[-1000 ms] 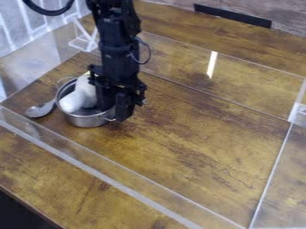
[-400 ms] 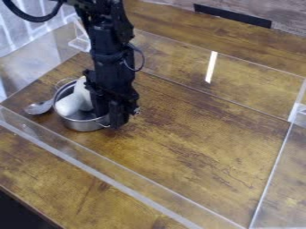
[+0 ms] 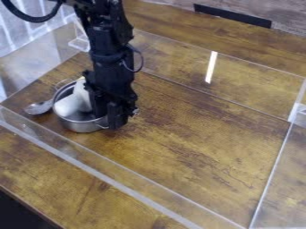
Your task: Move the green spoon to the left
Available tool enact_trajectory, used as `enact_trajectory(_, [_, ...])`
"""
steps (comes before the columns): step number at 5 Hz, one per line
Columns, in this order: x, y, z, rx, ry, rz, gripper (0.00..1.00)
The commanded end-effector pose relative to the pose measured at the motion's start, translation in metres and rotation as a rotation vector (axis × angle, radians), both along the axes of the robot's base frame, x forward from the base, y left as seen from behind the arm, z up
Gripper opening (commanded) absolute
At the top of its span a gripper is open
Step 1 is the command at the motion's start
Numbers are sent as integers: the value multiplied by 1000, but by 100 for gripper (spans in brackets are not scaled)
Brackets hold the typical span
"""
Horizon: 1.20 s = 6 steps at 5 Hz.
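Only the shiny silver bowl of the green spoon (image 3: 39, 109) shows, lying on the wooden table just left of the round steel pot (image 3: 74, 114). Its handle is hidden behind the pot and the arm. A white rounded object (image 3: 77, 101) sits inside the pot. My gripper (image 3: 116, 117) points straight down at the pot's right rim, well right of the spoon bowl. Its dark fingers straddle the rim, with the pot wall between them.
Clear acrylic walls (image 3: 143, 183) fence in the work area along the front, left and right. A strip of bright glare (image 3: 212, 65) lies on the wood at the back right. A white rack (image 3: 30, 36) stands beyond the left wall.
The arm has shifted slightly left and lower, still at the pot's right rim. The spoon bowl has barely moved, and the pot has moved slightly left and toward the front with the gripper.
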State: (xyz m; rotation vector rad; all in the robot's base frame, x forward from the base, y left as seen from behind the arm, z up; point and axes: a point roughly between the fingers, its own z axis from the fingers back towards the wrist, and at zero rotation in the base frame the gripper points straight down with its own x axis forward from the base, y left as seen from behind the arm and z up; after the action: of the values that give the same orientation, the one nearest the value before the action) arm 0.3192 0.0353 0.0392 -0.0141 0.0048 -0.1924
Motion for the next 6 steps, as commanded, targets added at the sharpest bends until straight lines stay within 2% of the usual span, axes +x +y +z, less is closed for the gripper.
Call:
enact_trajectory(1, [10,-9,6,6,-32,-25,0])
enact_trajectory(3, [7,-19,23,10,-36,44,0])
enact_trajectory(5, [18,-35,20,10,-41,61,0])
enact_trajectory(6, [27,-40,23,9,-43,37,0])
